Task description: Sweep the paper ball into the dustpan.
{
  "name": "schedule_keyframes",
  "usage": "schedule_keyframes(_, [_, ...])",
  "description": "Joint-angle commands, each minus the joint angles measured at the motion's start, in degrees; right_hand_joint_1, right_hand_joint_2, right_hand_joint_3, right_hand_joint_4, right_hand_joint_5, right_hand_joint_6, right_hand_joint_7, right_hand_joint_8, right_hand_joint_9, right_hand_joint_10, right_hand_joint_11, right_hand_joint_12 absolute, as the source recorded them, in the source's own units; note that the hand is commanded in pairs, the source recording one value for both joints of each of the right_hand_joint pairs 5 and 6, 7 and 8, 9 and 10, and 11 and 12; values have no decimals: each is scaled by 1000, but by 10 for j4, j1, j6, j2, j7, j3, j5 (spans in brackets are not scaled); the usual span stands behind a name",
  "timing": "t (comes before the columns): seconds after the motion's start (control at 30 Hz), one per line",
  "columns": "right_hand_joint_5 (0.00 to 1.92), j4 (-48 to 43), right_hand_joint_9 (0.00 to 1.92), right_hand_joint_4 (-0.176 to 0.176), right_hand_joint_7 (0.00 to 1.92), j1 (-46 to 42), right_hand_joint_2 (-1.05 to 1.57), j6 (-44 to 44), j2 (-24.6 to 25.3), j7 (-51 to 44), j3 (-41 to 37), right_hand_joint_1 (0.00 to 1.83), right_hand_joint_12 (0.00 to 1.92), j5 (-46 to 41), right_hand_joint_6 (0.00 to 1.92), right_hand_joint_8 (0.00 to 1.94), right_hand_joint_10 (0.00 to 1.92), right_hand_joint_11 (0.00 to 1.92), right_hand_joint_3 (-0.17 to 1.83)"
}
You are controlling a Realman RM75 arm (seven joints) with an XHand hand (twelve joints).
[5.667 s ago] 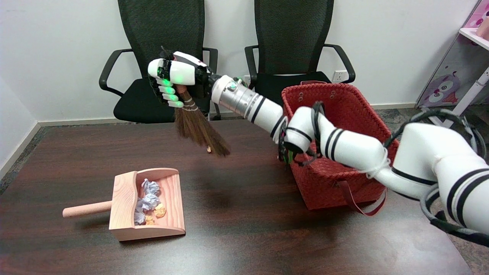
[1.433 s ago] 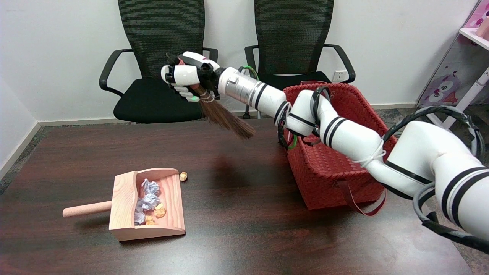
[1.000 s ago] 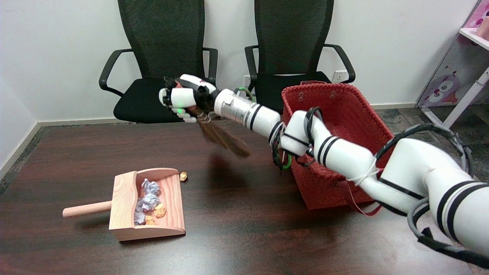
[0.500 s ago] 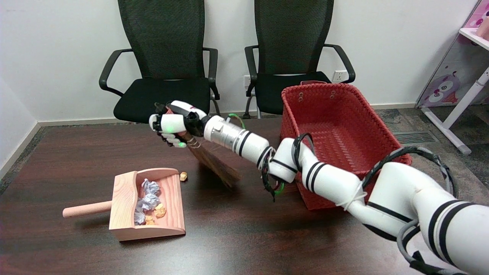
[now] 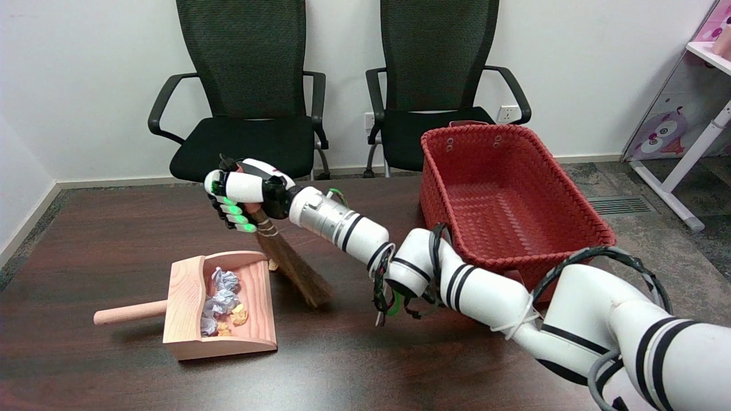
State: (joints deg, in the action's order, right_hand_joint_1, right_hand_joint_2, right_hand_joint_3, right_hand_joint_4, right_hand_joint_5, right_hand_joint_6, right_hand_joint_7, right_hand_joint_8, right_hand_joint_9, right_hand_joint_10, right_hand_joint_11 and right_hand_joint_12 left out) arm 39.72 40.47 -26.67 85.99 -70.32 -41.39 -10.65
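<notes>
Paper ball [image 5: 273, 264], small and orange-yellow, peeks behind the broom [image 5: 291, 267] gripped by the right hand [image 5: 240, 194].

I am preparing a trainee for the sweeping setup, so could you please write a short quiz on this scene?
1. True or false: the right hand holds the broom by its handle.
2. Which lies in the dustpan? A) crumpled paper balls B) a sponge C) coins
3. Fill in: the red basket stands at the table's ___ side in the picture.

Key: 1 true; 2 A; 3 right.
</notes>
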Motion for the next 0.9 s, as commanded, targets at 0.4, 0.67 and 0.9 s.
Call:
schedule_keyframes(0.4, [1920, 98, 1920, -3, 1920, -29, 856, -54, 4, 267, -17, 801, 1920, -155, 1920, 1920, 1920, 1920, 1833])
schedule_keyframes(0.67, [1920, 172, 1920, -5, 1920, -22, 866, -68, -58, 257, -85, 793, 1920, -155, 1920, 1920, 1920, 1920, 1833])
schedule_keyframes(0.9, [1920, 278, 1920, -4, 1920, -12, 1031, -46, -141, 169, -112, 754, 1920, -155, 1920, 1920, 1920, 1920, 1833])
